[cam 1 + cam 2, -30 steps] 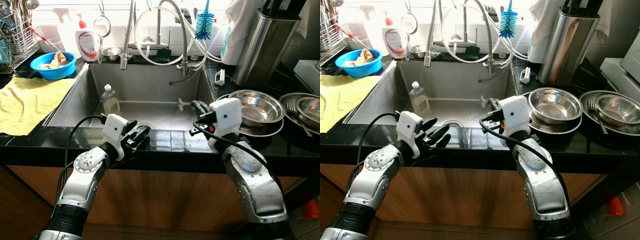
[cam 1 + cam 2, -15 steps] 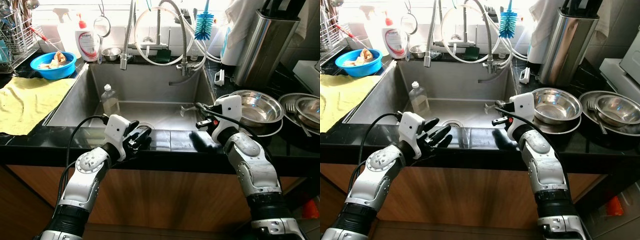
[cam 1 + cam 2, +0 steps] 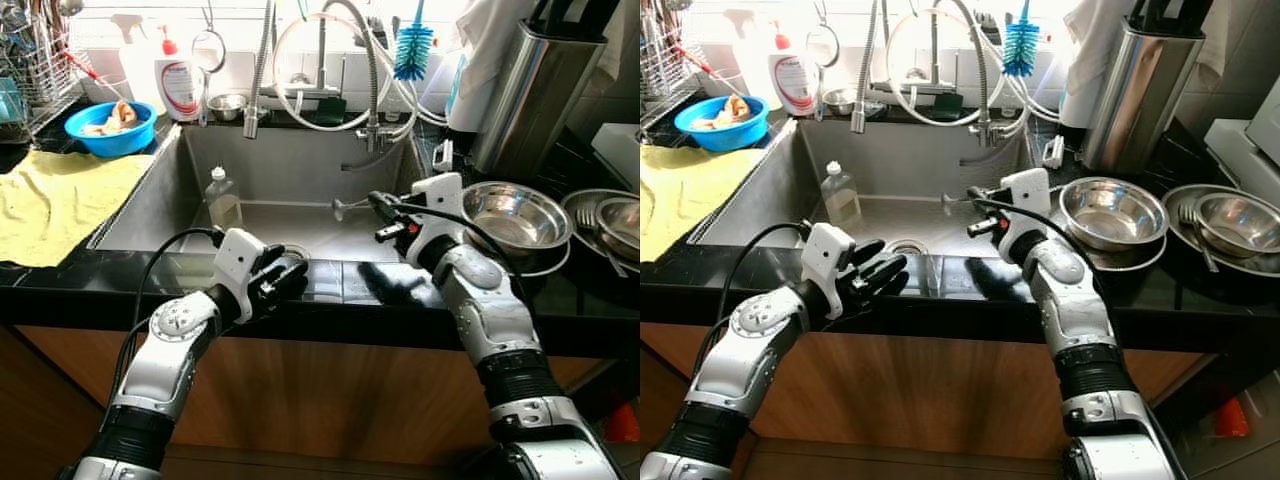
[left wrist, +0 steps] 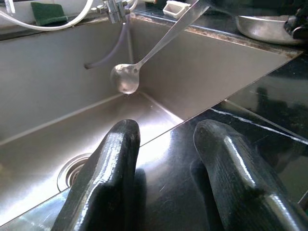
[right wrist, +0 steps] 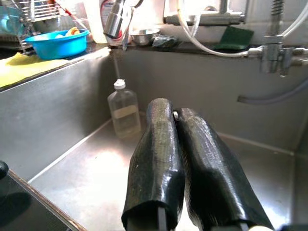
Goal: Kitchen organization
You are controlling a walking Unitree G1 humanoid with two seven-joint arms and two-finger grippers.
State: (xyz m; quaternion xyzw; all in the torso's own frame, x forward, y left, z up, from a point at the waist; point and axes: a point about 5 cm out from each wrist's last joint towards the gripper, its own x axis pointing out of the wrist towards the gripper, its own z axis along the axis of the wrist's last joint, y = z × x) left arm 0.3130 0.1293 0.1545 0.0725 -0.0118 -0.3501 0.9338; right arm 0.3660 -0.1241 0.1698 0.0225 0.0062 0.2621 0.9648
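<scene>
The right end effector [image 3: 378,214] is reaching out over the right side of the sink [image 3: 160,195], its two black fingers pinched together on the handle of a metal spoon [image 4: 129,79]. The spoon is hanging in mid-air above the basin with its bowl pointing left and a drop clinging beneath it, so it looks as if it is being held there to drip into the sink rather than onto the desk [image 3: 60,275]. The thin handle is hidden between the fingers in the right wrist view, which is looking down at the basin floor and at a clear plastic bottle [image 5: 124,110] standing upright against the far left wall of the sink.

The left end effector [image 3: 283,279] is resting on the near edge of the desk just in front of the drain [image 4: 72,169], its fingers spread apart and holding nothing; it appears to be waiting clear of the working arm.

To the right of the sink, a stack of steel bowls [image 3: 1112,212] is sitting on the desk, and a yellow cloth [image 3: 50,200] is lying on the left, a likely drying spot. Where the spoon belongs cannot be told yet.
</scene>
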